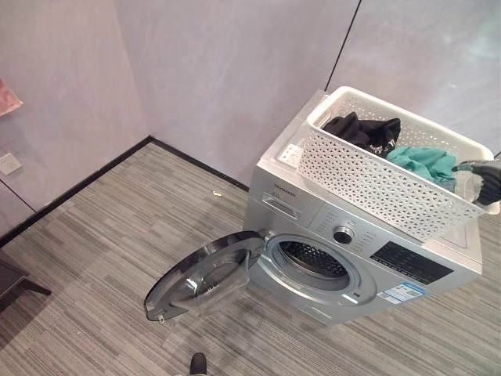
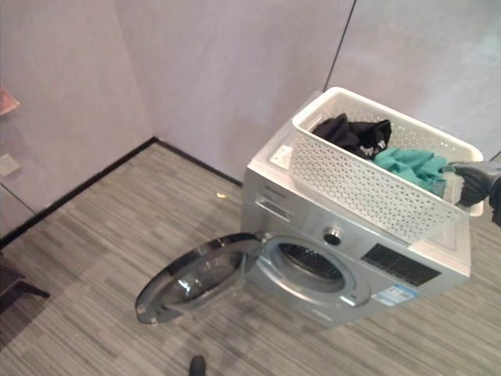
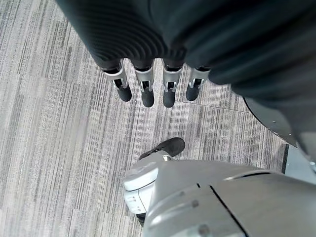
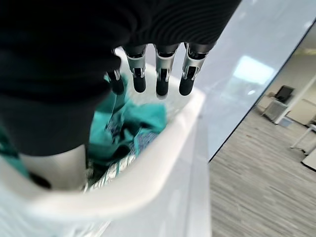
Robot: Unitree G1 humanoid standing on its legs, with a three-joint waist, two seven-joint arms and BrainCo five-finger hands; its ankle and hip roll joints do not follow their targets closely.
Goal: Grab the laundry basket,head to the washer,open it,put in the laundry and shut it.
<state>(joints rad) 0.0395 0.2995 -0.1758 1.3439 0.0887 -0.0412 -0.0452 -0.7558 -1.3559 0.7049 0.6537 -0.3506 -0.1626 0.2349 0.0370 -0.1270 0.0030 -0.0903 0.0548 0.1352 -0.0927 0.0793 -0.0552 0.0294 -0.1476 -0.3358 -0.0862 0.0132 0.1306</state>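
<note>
The white laundry basket (image 1: 376, 176) sits on top of the washer (image 1: 356, 262), its long axis running along the top of the machine, and the washer door (image 1: 205, 276) hangs wide open below it, with the drum (image 1: 313, 259) exposed. Inside the basket lie a black garment (image 1: 364, 131) toward the far end and a teal garment (image 1: 425, 163) toward the near right end. The right hand (image 2: 474, 182) is at that near right end, over the rim; in the right wrist view its fingers (image 4: 163, 81) reach straight and relaxed above the teal garment, holding nothing, with the thumb down inside the rim. The left hand (image 3: 153, 86) hangs over the floor, fingers straight and empty, well away from the basket. By my reading, loading is the step in hand: the basket is placed and the door is open. The teal garment lies just beneath the right hand's fingers, so that hand is clearly the nearer one; the drum opening lies down and to the left of it, on the washer's front.
</note>
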